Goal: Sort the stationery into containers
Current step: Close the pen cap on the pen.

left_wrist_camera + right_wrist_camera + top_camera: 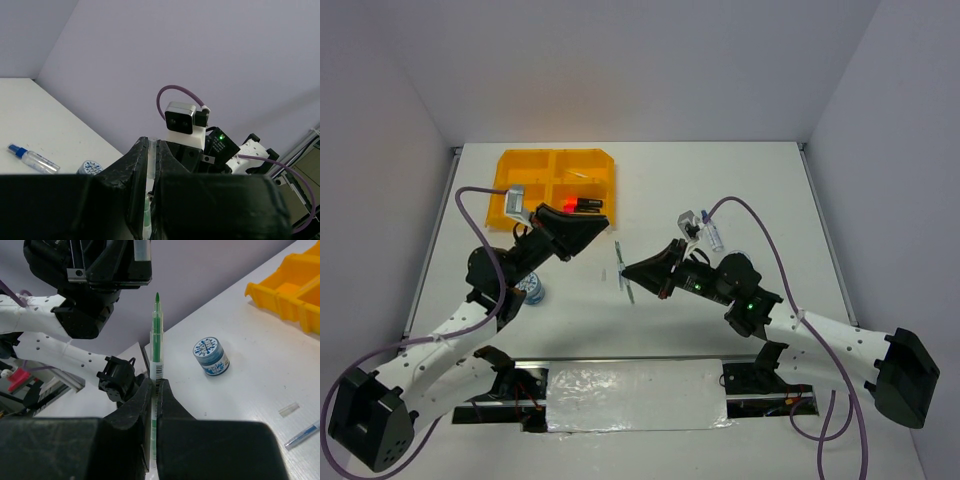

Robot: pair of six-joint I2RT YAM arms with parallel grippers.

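My right gripper (pixel 155 382) is shut on a thin green pen (pixel 156 335) with a clear barrel; its bare tip points up at the left gripper. In the top view the right gripper (pixel 628 268) holds the pen (pixel 623 272) above the table's middle. My left gripper (pixel 152 142) is shut on a clear pen cap (pixel 151 155); in the top view it (pixel 603 228) hovers over the near right corner of the orange-yellow tray (pixel 557 160). The tray holds black markers (pixel 585 204) in its near right compartment.
A round grey-blue jar (pixel 533 290) stands on the table by the left arm; it also shows in the right wrist view (pixel 211 356). A blue-capped clear bottle (pixel 713 236) lies behind the right arm. A small clear piece (pixel 289 409) and a blue pen (pixel 302 435) lie on the table.
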